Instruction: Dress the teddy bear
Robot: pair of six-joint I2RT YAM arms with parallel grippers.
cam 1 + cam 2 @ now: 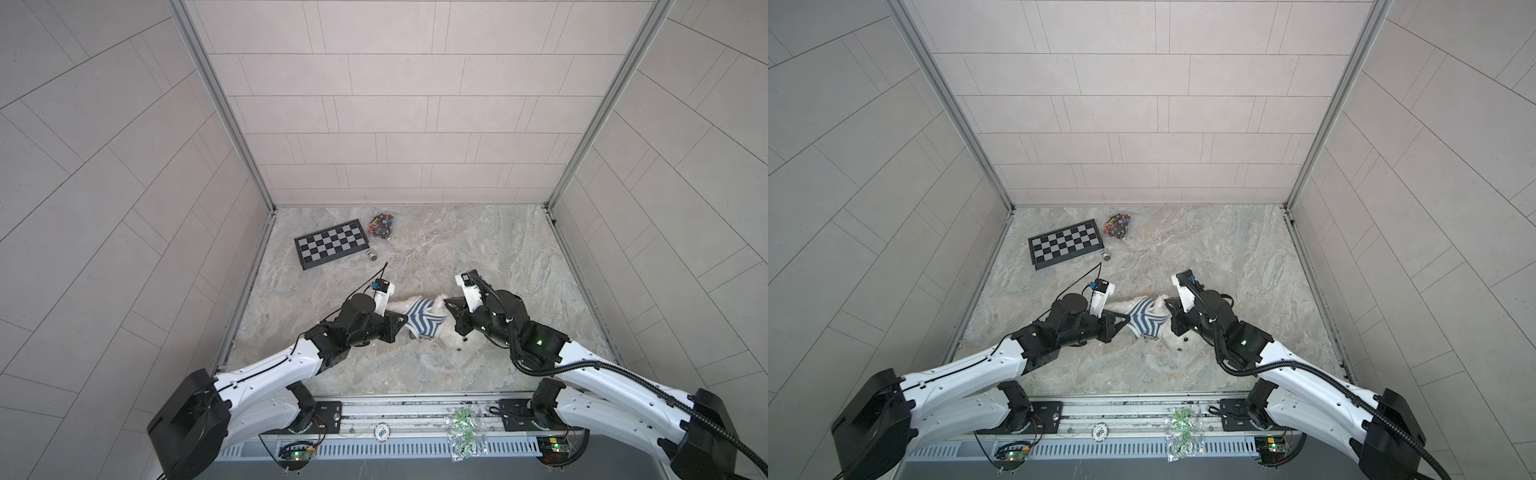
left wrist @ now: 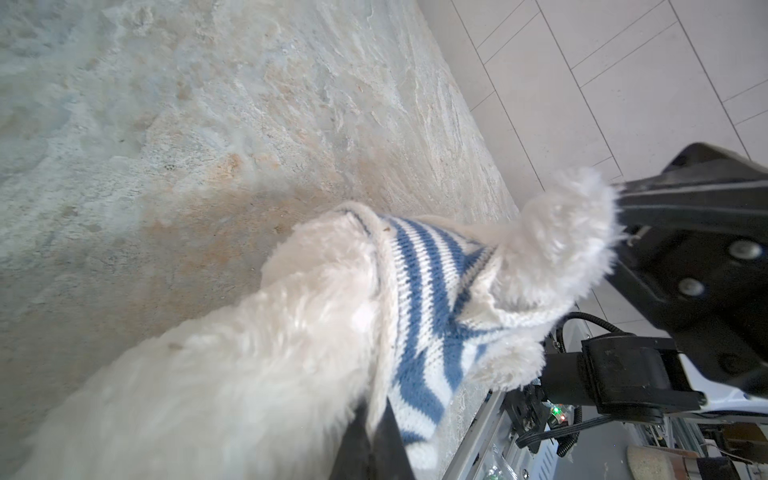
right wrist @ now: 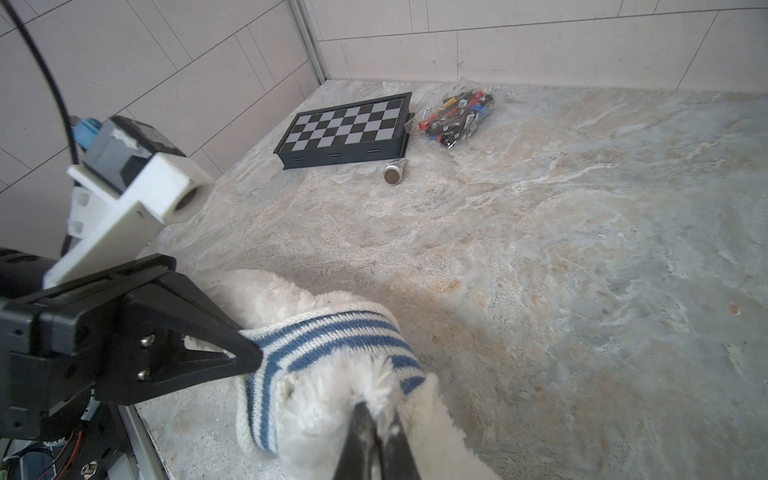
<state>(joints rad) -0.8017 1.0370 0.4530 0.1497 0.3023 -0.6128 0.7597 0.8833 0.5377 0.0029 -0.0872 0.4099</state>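
We're starting at the upper left of the marble tabletop (image 1: 478, 249) in a top view. A folding chessboard (image 1: 332, 244) is lying flat there, with a small metal cylinder (image 1: 371, 255) just beside its right end. A clear bag of colourful small parts (image 1: 381, 226) is sitting just past that. Neither arm is touching any of it.

Sliding right and down to the lower middle, the left gripper (image 1: 403, 321) is pointing in from the left with its jaws clenched. In the right wrist view its tip is biting the hem of the blue-and-white striped shirt (image 3: 332, 336).

Right of it, the teddy bear (image 2: 249, 365) is stretching between the two grippers, lower centre in both top views. The shirt is wrapping its torso and white fur is showing on either side. Whether it's resting on the marble or lifted just off it, we can't tell. In the left wrist view a fluffy paw is poking out of a sleeve at the right of the frame.

Further right, the right gripper (image 1: 449, 308) is clamped tight on white fur, which looks to us like that paw.

We're reading this as the fitting step: the shirt is on, one arm is through and the knit is bunching. The next move is calling for a gentle opposing pull, drawing the hem toward the legs while the paw is held. The other arm is hidden, so we're not calling that sleeve.
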